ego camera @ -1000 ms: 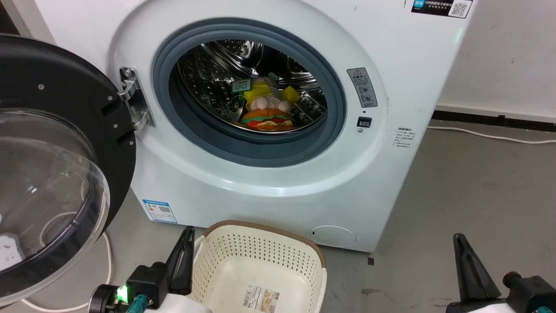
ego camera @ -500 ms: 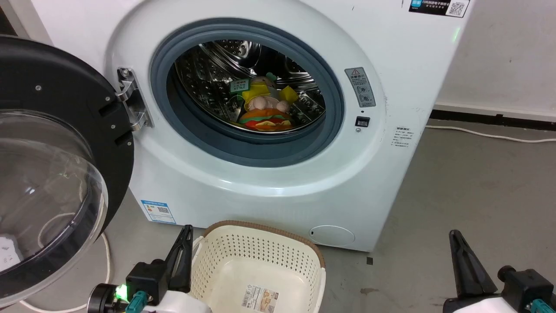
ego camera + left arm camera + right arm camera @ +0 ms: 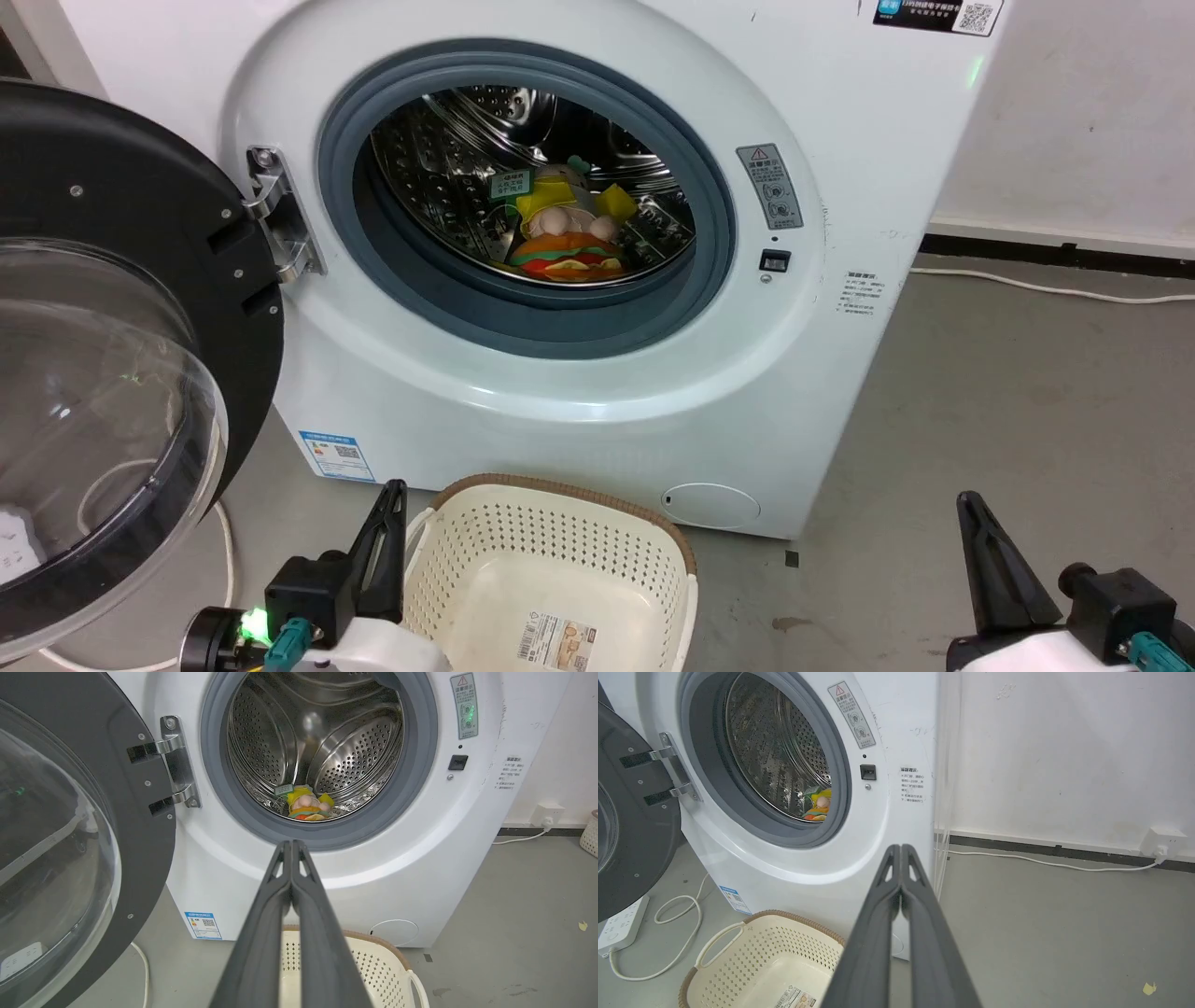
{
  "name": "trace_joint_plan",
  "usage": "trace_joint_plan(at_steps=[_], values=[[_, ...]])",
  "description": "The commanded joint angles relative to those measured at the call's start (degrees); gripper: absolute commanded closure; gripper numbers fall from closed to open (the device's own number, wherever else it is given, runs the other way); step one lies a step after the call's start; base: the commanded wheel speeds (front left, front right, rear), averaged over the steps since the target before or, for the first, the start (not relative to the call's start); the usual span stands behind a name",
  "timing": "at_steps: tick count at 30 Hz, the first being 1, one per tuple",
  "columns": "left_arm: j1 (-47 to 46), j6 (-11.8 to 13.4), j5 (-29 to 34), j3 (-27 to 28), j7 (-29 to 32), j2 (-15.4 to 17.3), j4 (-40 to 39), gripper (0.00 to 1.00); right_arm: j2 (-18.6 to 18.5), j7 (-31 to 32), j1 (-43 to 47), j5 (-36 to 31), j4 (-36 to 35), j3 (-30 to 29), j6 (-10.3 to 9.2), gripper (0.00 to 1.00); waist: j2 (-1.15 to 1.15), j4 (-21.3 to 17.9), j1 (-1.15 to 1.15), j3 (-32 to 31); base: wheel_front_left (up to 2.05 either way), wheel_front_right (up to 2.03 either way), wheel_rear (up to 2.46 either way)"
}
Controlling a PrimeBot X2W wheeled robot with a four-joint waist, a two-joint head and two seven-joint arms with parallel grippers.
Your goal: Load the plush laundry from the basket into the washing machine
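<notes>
The toy (image 3: 565,233) is being held by nothing: it is lying low in the drum (image 3: 448,159) of the washer (image 3: 560,392), and that is likely why the basket (image 3: 560,487) is sitting on the floor in front with just a sticker (image 3: 558,642) inside. The left gripper (image 3: 392,495) is being kept low beside the basket and the right gripper (image 3: 967,509) low and well apart from it, each with its fingers pressed together on nothing, likely because the toy is still to be grabbed. The door (image 3: 140,280) is being left wide open, so the job is looking unfinished.
</notes>
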Motion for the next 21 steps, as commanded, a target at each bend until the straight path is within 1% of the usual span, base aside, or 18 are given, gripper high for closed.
trace_joint_plan(at_steps=[1, 21], values=[[-0.4, -0.2, 0.5, 0.3, 0.3, -0.2, -0.5, 1.0, 0.0, 0.4, -1.0, -0.6, -0.3, 0.1, -0.02, 1.0, 0.0, 0.0, 0.0, 0.0, 0.0, 0.0, 0.0], [-0.5, -0.4, 1.9, 2.0, 2.7, -1.1, -1.4, 1.0, 0.0, 2.7, -2.1, -2.0, -0.6, 0.7, -0.02, 1.0, 0.0, -0.5, 0.0, 0.0, 0.0, 0.0, 0.0]])
